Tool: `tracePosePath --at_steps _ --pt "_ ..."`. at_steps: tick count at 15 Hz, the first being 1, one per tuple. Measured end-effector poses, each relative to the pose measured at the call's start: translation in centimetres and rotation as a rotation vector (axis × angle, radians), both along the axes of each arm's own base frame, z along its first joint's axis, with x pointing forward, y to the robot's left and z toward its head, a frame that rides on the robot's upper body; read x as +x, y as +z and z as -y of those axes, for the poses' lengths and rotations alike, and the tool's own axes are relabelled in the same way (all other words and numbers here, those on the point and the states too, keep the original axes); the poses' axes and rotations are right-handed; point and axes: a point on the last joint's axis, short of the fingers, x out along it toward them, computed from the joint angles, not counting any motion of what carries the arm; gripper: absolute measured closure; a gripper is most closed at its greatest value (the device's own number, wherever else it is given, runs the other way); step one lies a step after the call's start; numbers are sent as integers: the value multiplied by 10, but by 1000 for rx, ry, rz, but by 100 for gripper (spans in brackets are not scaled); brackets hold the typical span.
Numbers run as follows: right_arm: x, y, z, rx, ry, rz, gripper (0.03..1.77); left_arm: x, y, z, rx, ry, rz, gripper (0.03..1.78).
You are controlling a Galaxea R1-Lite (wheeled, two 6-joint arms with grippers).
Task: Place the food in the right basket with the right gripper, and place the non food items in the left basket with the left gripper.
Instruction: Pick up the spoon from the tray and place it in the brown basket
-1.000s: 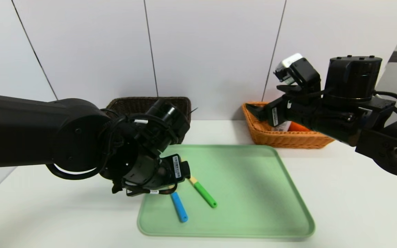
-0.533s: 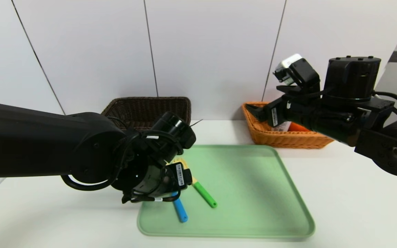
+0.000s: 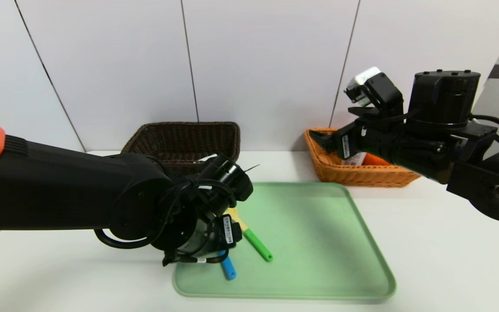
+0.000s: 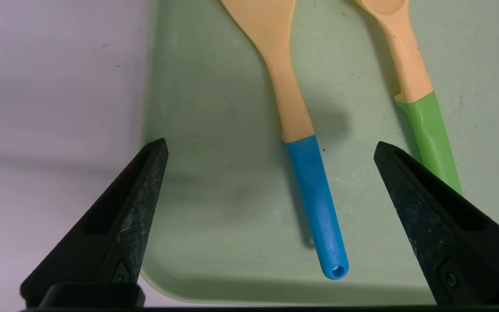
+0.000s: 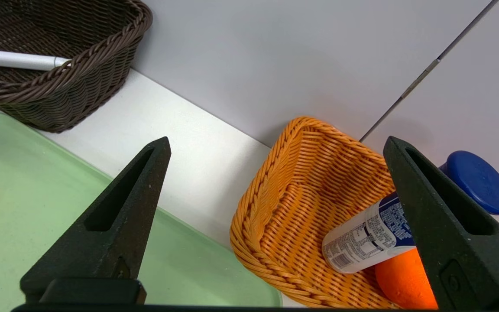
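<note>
On the green tray (image 3: 319, 242) lie the non food items: a yellow spoon with a blue handle (image 4: 314, 203) and a yellow fork with a green handle (image 4: 431, 134). My left gripper (image 4: 270, 144) hangs open just above the tray's near left corner, its fingers either side of the spoon's handle without touching it. A white marker (image 5: 15, 59) rests in the dark brown left basket (image 3: 180, 138). The orange-tan right basket (image 3: 353, 175) holds the food, a white-and-blue bottle (image 5: 371, 234) and an orange fruit (image 5: 401, 277). My right gripper (image 5: 276, 141) stands open and empty above that basket's near left rim.
Both baskets stand against the white wall at the back of the white table. The tray fills the middle. My left arm's bulk covers the tray's left edge and part of the dark basket's front in the head view.
My left arm has swung right and come lower over the tray, bringing the open gripper down around the spoon's handle. The right arm has not moved.
</note>
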Motion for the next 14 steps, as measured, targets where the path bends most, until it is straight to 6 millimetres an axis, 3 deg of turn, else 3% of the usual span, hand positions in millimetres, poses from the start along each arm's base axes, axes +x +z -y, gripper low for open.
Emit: tracePosePath --at_steps 14 --pt "-4 -1 2 -3 0 -6 10 0 -18 15 48 6 60 12"
